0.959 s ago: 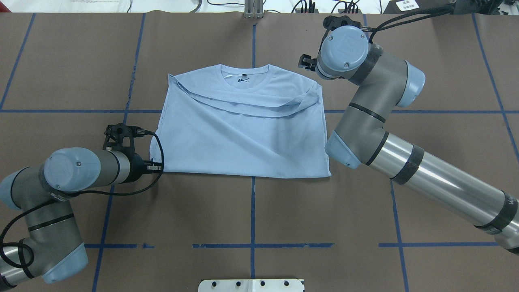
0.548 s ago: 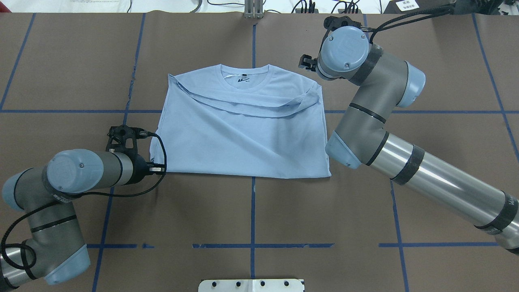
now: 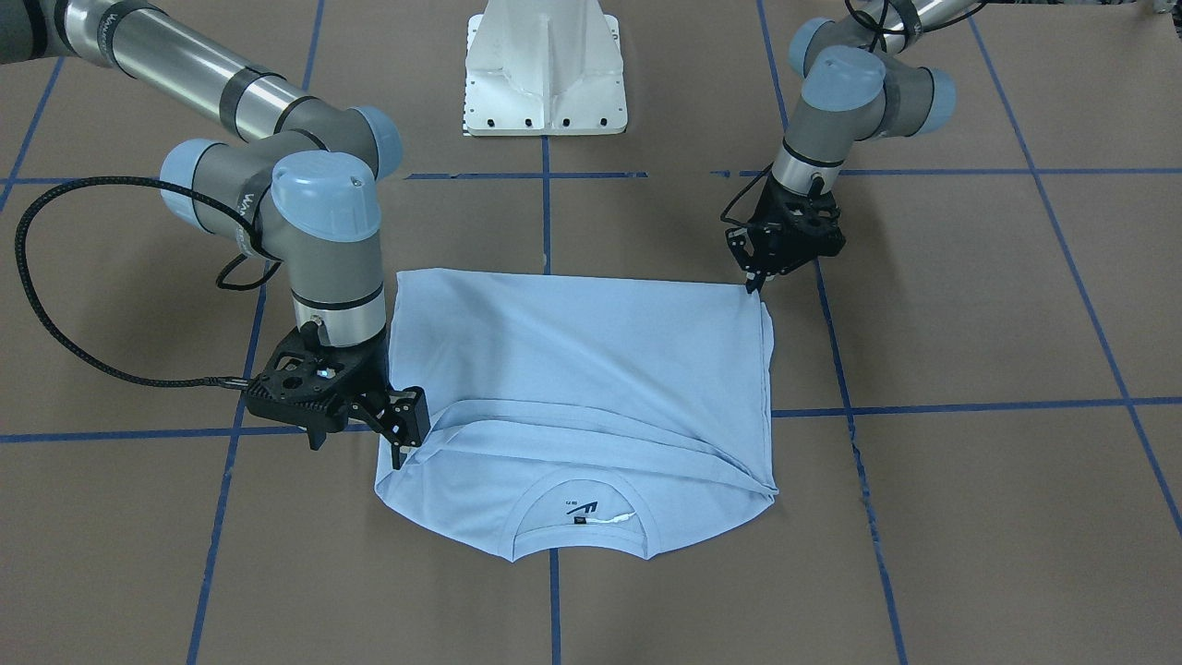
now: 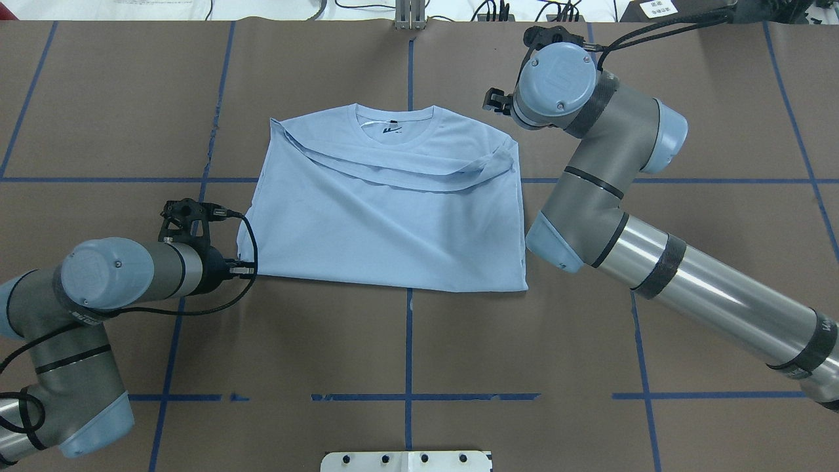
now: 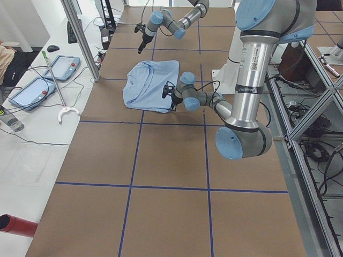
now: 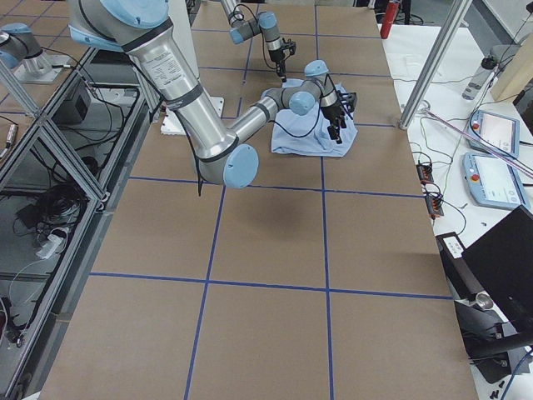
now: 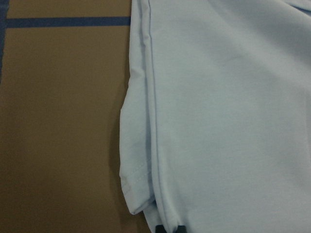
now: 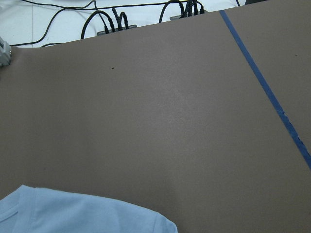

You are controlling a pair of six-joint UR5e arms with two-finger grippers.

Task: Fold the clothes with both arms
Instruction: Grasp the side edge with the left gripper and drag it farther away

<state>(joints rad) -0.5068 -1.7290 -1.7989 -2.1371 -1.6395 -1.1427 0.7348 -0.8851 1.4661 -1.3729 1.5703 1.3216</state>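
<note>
Light blue short-sleeved T-shirt (image 4: 393, 216) could bunch if the black left gripper (image 3: 753, 281), jaws pinching its hem corner, front view's upper right, slips; the black right gripper (image 3: 399, 447) is open and grips nothing.

No words or numbers can be read clearly. Inside the collar of the light blue fabric T-shirt (image 3: 572, 369) sits a dark slanted logo mark (image 3: 582, 507) with print too small to read. The white lettering (image 3: 242, 214) on the wrist of the silver-grey right arm (image 3: 323, 231) is illegible.
</note>
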